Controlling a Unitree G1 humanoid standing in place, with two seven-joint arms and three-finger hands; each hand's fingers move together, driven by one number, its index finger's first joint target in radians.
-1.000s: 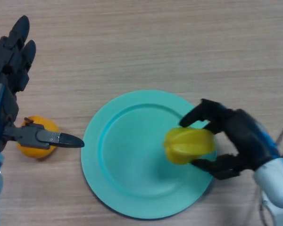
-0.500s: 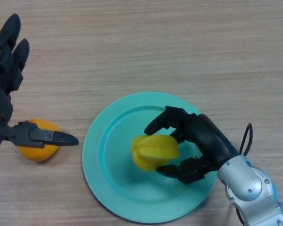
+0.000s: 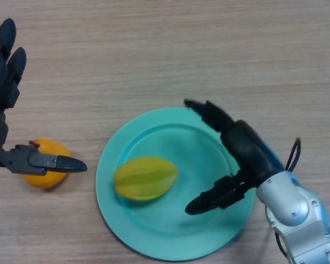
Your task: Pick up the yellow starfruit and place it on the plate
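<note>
The yellow starfruit (image 3: 145, 177) lies on its side on the left half of the teal plate (image 3: 209, 236). My right hand (image 3: 243, 151) hovers over the plate's right side, open, its fingers spread and apart from the fruit. My left hand (image 3: 1, 99) is at the far left edge, open, with straight fingers pointing up and its thumb stretched out to the right.
An orange fruit (image 3: 43, 170) sits on the wooden table (image 3: 170, 49) left of the plate, partly under my left thumb.
My right hand carried the starfruit leftward over the plate, then let it go and opened. The fruit now rests on the plate's left half. My left hand drifted slightly left.
</note>
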